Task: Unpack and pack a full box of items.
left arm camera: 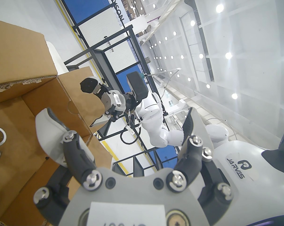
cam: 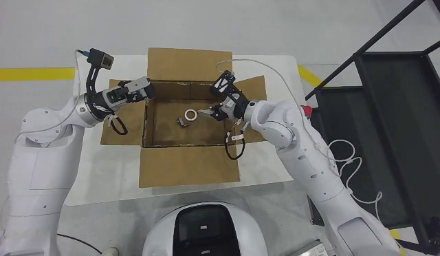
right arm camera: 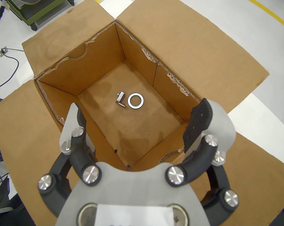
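One open cardboard box point(cam: 189, 65) sits at the middle of the table point(cam: 285, 84), nearly empty, so I judge unpacking almost finished or packing barely begun. Two grippers hang with jaws spread wide, holding nothing: the left gripper point(left arm camera: 116, 114) at the box's left wall, the right gripper point(right arm camera: 138, 109) reaching in over its floor. Mid-floor in the box lie one metal ring point(right arm camera: 135, 100) and, just beside it, one small bracket point(right arm camera: 120, 99).

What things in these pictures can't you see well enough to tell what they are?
1. The small metal piece beside the ring: too small to name in the top view, cut off by the picture's edge in the left wrist view.
2. Two dark specks on the box floor, right wrist view: too small to name.
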